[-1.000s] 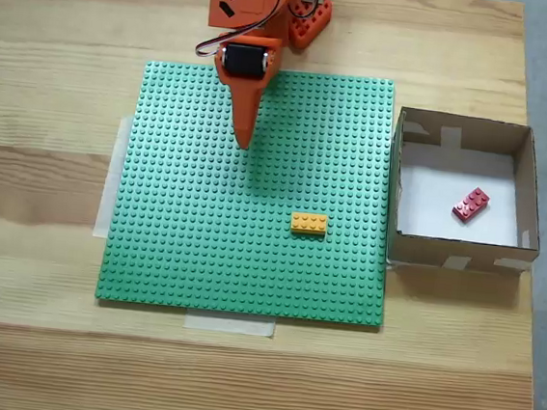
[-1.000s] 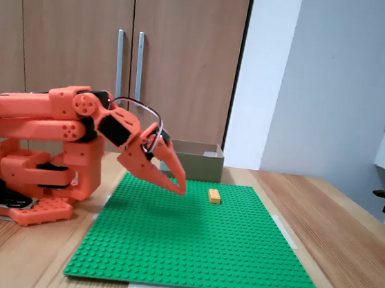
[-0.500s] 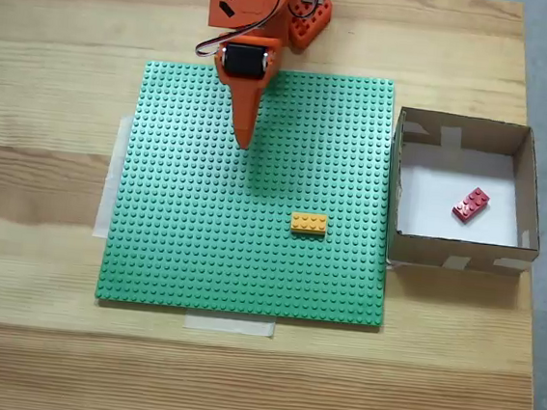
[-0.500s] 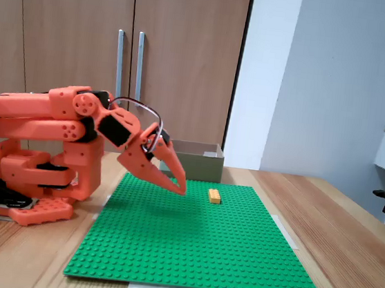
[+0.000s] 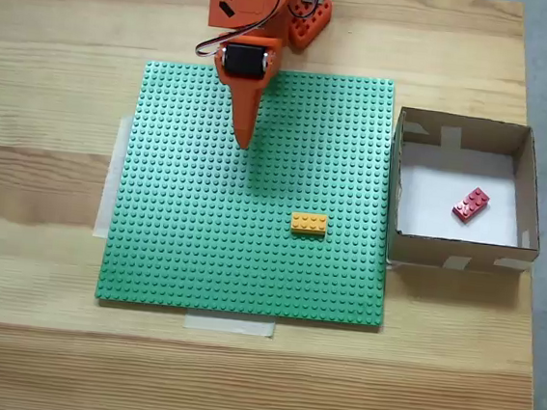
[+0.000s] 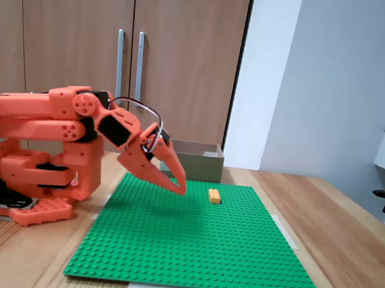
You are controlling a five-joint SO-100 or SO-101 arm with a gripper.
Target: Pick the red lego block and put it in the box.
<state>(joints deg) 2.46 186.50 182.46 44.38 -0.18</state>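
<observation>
The red lego block (image 5: 470,204) lies tilted on the white bottom of the cardboard box (image 5: 455,254), which stands right of the green baseplate (image 5: 182,245) in a fixed view from above. In the side fixed view the box (image 6: 194,159) stands behind the baseplate (image 6: 194,248). My orange gripper (image 5: 243,142) hangs over the upper left part of the baseplate, far from the box. Its fingers are together with nothing between them, tip pointing down at the plate (image 6: 180,189).
An orange-yellow brick (image 5: 309,223) sits on the baseplate right of centre, also seen from the side (image 6: 214,196). The arm's base (image 6: 39,175) stands at the table's far edge. Pale tape strips hold the baseplate to the wooden table (image 5: 238,376).
</observation>
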